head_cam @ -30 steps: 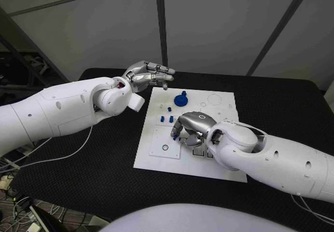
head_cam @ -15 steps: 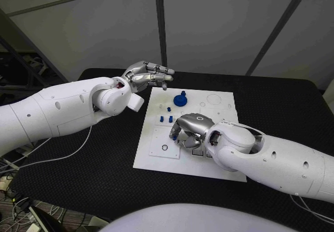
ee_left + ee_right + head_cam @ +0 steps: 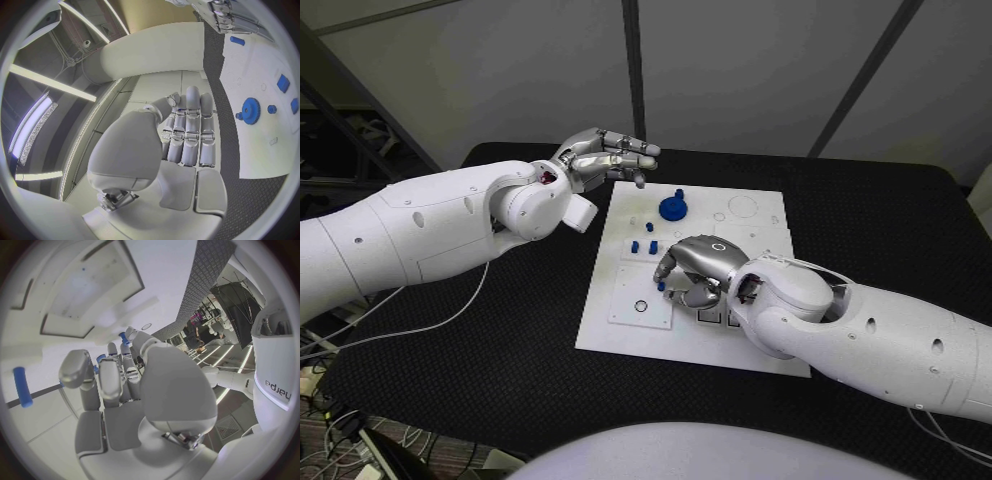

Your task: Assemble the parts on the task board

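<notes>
I am a robot with two white arms at a black tabletop (image 3: 877,215), looking down at a white rectangular task board (image 3: 625,335) lying flat in its middle.

My right hand (image 3: 692,267), silver and many-fingered, rests low over the middle of the board with its fingers curled downward. In the right wrist view, small blue pieces show at the fingertips (image 3: 123,351), but I cannot tell whether the hand grips one or only touches the board.

My left hand (image 3: 607,156) hovers above the tabletop just beyond the board's far left corner. Its fingers are curled inward and hold nothing.

On the board, a round blue toothed gear (image 3: 675,207) sits towards the far edge, between my two hands. Several small blue pegs (image 3: 642,243) stand just nearer to me than the gear, close beside my right hand. A small black ring (image 3: 640,306) lies on the board's near left part, to the left of my right hand. In the right wrist view, a blue cylindrical pin (image 3: 22,386) lies on the white board, apart from my right hand's fingers.
</notes>
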